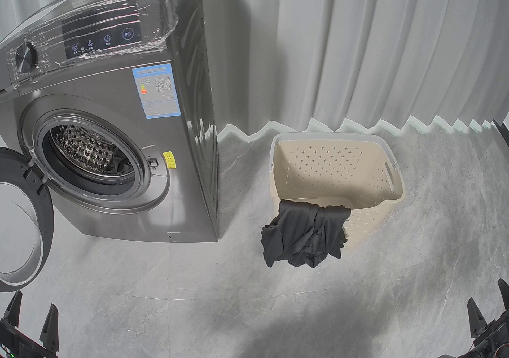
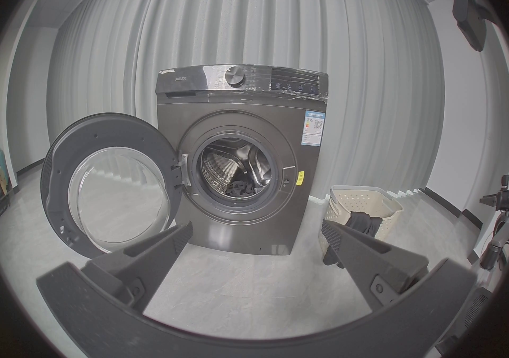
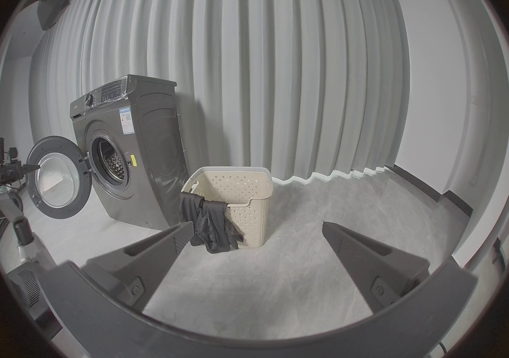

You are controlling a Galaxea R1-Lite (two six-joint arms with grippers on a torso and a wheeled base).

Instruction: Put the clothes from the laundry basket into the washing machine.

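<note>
A grey washing machine stands at the left with its round door swung open; dark cloth lies inside the drum. To its right a cream laundry basket sits on the floor, and a dark garment hangs over its near rim down the outside. My left gripper is low at the front left, open and holding nothing. Low at the front right is my right gripper, also open, well short of the basket.
White curtains run along the back behind the machine and the basket. Grey marble-look floor stretches between the grippers and both objects. A wall with a dark skirting closes the room on the right.
</note>
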